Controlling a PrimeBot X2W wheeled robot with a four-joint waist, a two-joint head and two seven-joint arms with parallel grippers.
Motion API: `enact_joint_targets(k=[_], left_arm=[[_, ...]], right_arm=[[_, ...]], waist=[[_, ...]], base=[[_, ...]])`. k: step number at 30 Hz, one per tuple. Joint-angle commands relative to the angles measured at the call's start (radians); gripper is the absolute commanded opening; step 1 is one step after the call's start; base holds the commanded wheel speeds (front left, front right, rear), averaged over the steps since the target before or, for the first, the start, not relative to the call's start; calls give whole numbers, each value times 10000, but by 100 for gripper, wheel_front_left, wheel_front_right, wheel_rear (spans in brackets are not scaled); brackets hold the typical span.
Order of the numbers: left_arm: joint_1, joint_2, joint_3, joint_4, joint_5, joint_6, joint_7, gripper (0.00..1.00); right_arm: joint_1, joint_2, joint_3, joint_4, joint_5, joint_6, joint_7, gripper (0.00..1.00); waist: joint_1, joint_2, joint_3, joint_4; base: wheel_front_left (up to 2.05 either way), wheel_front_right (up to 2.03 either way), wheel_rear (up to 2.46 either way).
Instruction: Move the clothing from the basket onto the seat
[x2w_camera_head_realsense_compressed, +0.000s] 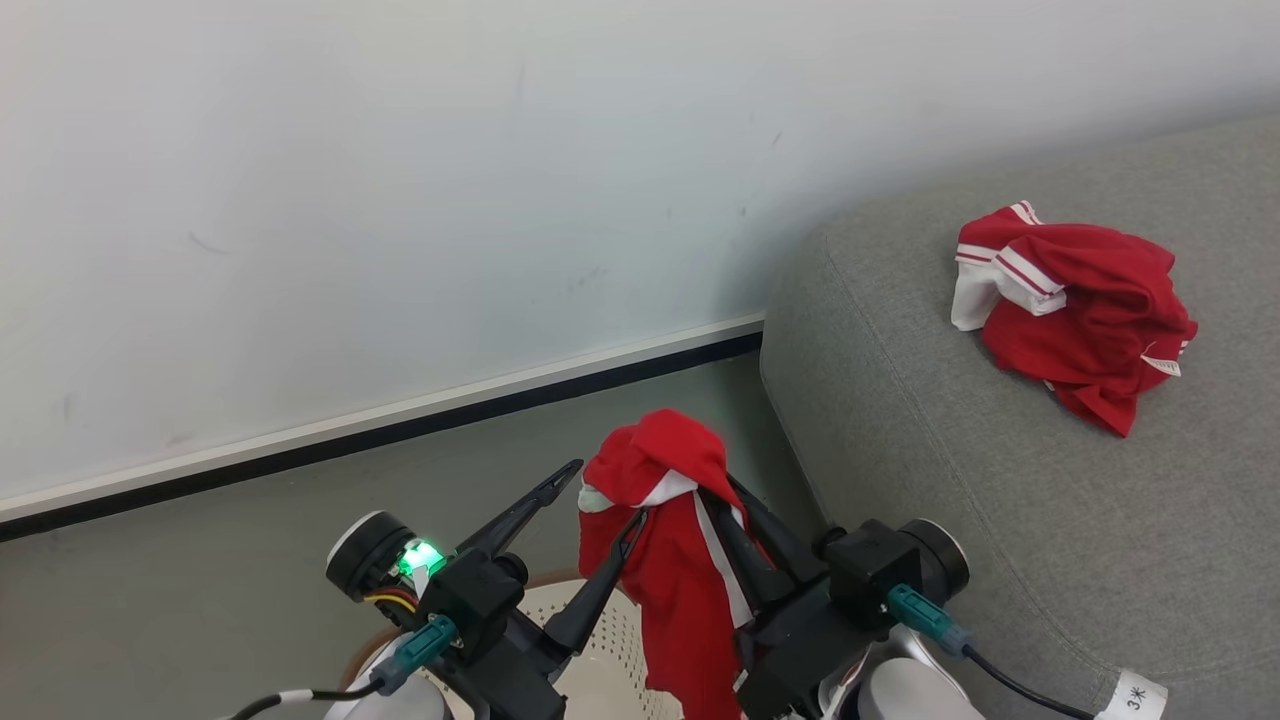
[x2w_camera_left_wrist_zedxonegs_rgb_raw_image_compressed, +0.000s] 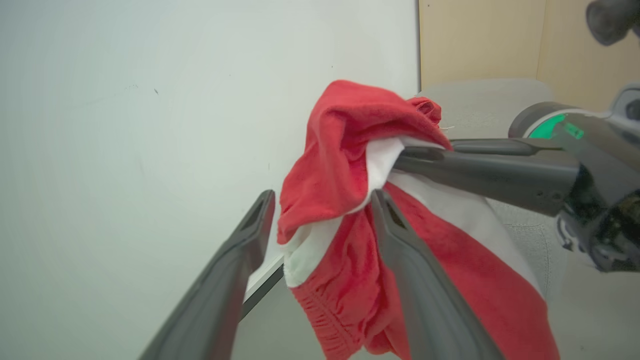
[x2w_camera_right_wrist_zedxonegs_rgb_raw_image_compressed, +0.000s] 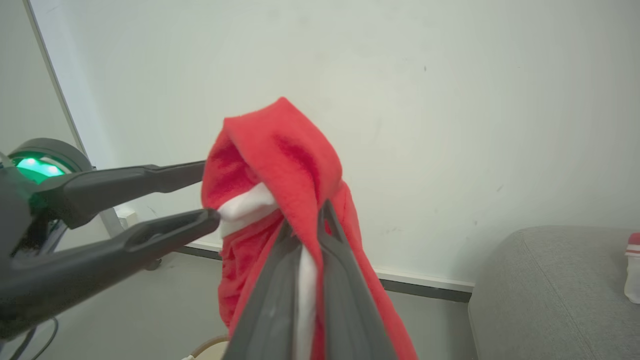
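A bright red garment (x2w_camera_head_realsense_compressed: 680, 570) with white stripes hangs in the air above the basket (x2w_camera_head_realsense_compressed: 610, 680), of which the cream perforated wall shows at the bottom. My right gripper (x2w_camera_head_realsense_compressed: 718, 490) is shut on the garment's upper fold; in the right wrist view its fingers (x2w_camera_right_wrist_zedxonegs_rgb_raw_image_compressed: 280, 280) press together on red and white cloth (x2w_camera_right_wrist_zedxonegs_rgb_raw_image_compressed: 280, 150). My left gripper (x2w_camera_head_realsense_compressed: 608, 490) stands open just to the left, one finger touching the cloth. A fold (x2w_camera_left_wrist_zedxonegs_rgb_raw_image_compressed: 325, 180) hangs between its spread fingers (x2w_camera_left_wrist_zedxonegs_rgb_raw_image_compressed: 250, 235), unpinched. A second red garment (x2w_camera_head_realsense_compressed: 1075, 310) lies crumpled on the grey seat (x2w_camera_head_realsense_compressed: 950, 520).
A pale wall with a white and black skirting strip (x2w_camera_head_realsense_compressed: 400, 420) runs behind, with grey floor (x2w_camera_head_realsense_compressed: 200, 570) below it. The seat's rounded corner (x2w_camera_head_realsense_compressed: 800, 300) sits right of the held garment. A white tag (x2w_camera_head_realsense_compressed: 1135, 695) hangs on my right arm's cable.
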Motion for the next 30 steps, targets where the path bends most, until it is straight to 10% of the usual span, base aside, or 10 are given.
enact_joint_targets(k=[1,30], left_arm=[[127,91,4,-45,-162,64,37,100],[-726,571,-636,-467,-75,-68,420,100]], right_arm=[[59,41,-96,-91,-91,-6,-5,0],[176,353,-1689,-1705,-596,-6,-5,0]], waist=[[0,0,31,-57],[0,0,1466,-3351]], base=[[0,0,0],[0,0,0]])
